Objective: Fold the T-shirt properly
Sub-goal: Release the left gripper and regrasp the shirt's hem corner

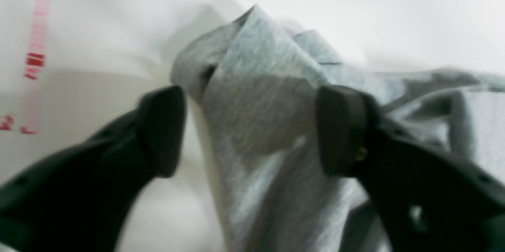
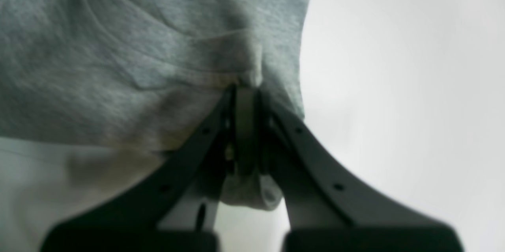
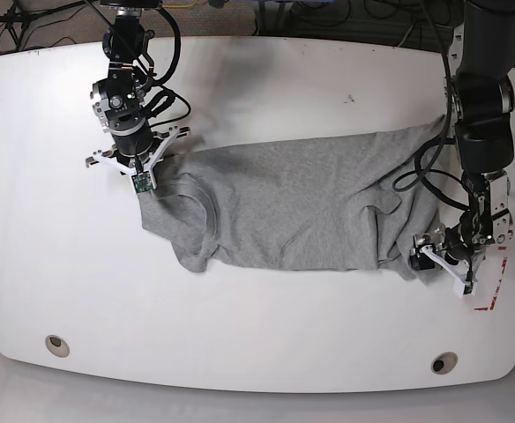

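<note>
Left tool (image 1: 250,129): apart, astride T-shirt (image 3: 302,207) fold, lower right.
Right tool (image 2: 245,98): clamped on shoulder, upper left.
Long axis: left-right.

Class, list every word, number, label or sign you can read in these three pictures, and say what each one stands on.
None can be read.
T-shirt: plain grey side up, no lettering in any view.
Table: red marks by the left pincer; they are stripes and corner lines, not letters, and blurred in the left wrist view.
</note>
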Controlling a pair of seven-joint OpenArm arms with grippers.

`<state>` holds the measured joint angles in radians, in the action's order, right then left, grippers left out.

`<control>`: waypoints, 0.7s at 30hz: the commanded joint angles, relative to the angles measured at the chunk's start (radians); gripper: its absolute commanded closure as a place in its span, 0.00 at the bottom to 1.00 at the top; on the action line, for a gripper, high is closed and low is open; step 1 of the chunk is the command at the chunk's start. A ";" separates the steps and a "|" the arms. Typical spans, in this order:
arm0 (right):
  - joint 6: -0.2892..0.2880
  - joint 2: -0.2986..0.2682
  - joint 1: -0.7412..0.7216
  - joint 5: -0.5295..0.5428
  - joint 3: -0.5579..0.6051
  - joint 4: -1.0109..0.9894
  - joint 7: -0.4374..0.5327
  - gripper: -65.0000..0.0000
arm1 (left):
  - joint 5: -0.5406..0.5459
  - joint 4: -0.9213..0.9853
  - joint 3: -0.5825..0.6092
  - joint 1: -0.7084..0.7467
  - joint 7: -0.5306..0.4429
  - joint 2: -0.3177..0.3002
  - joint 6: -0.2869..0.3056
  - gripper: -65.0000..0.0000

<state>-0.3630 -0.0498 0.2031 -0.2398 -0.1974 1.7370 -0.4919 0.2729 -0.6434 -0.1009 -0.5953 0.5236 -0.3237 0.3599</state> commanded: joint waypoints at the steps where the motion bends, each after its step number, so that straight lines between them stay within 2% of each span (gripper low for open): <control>1: 0.009 -0.008 -0.011 0.001 -0.004 0.016 0.040 1.00 | 0.012 -0.014 0.002 -0.030 -0.021 -0.010 0.003 0.53; 7: 0.009 -0.008 -0.011 0.001 -0.004 0.016 0.040 1.00 | 0.012 -0.016 0.000 -0.027 -0.018 -0.010 0.001 0.88; 9: 0.009 -0.008 -0.011 0.001 -0.004 0.016 0.040 1.00 | 0.012 -0.016 0.000 -0.025 -0.015 -0.012 0.003 0.93; 17: 0.009 -0.008 -0.011 0.001 -0.004 0.016 0.040 1.00 | 0.013 -0.022 -0.004 -0.022 -0.010 -0.018 0.003 0.94; 21: 0.009 -0.006 -0.011 0.001 -0.004 0.016 0.040 1.00 | 0.038 -0.057 -0.020 -0.002 0.054 -0.019 0.004 0.96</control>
<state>-0.3626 -0.0498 0.2031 -0.2394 -0.1993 1.7370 -0.4747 0.2886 -0.6567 -0.1051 -0.5785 0.5430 -0.3260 0.3599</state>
